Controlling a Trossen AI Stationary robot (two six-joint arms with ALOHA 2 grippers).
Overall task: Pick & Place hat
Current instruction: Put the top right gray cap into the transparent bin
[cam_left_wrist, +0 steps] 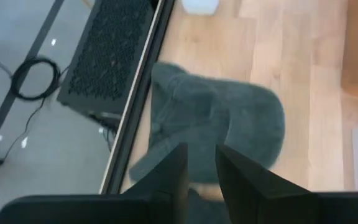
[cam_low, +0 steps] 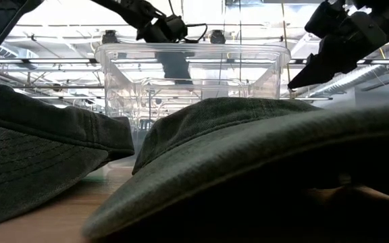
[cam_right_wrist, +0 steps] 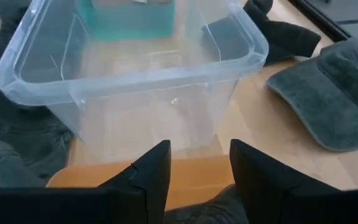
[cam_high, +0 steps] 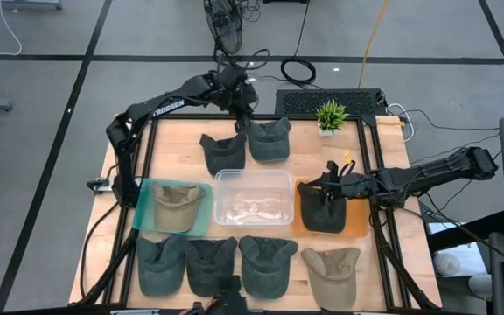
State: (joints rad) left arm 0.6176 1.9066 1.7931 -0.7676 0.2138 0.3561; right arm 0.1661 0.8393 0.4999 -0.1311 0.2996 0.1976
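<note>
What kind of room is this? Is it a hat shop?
Probably not a shop. It looks like a robot lab or workshop: two robot arms work at a wooden table, cables trail across the grey floor, and many hats lie in rows around a clear bin.

Left claw (cam_high: 250,118) narrow, right claw (cam_high: 329,188) agape

A grey floor (cam_high: 51,96) crossed by dark straight lines surrounds the pale wooden surface (cam_high: 370,262) in its black metal frame (cam_high: 380,149). Black cables (cam_high: 297,68) coil on the floor, and a yellow cord (cam_high: 373,35) runs across it. A small green potted plant (cam_high: 330,115) stands beside a black perforated box (cam_high: 322,101). The low view shows bright ceiling trusses (cam_low: 46,64).
</note>
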